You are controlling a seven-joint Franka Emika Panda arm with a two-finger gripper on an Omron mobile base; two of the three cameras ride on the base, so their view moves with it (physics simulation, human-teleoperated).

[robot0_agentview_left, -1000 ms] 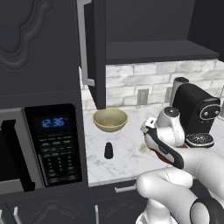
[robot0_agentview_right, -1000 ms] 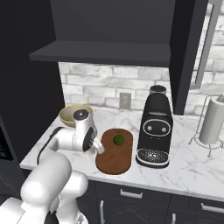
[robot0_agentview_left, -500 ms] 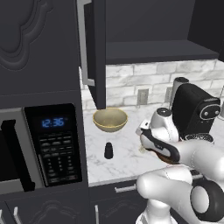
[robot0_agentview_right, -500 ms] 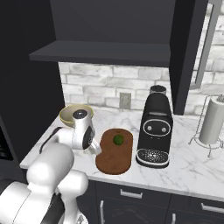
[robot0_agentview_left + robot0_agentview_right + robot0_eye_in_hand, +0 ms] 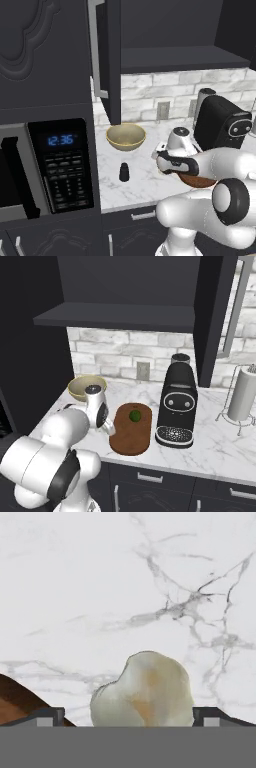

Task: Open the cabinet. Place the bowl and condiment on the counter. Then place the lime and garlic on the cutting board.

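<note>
A home kitchen: a marble counter (image 5: pixel 220 441) against a pale brick backsplash (image 5: pixel 115 358), dark wall cabinets (image 5: pixel 40 55), a built-in microwave (image 5: pixel 60 165), a coffee machine (image 5: pixel 176 406), a paper-towel stand (image 5: pixel 242 401) and a cutting board (image 5: pixel 131 431).

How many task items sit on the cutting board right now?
1: the lime lies on the cutting board. The garlic rests on the counter beside it.

I see my arm (image 5: pixel 220 170) as glossy white rounded shells with dark grey joint rings, a black band on the wrist, and two small dark fingertips (image 5: pixel 47 716) squared off.
</note>
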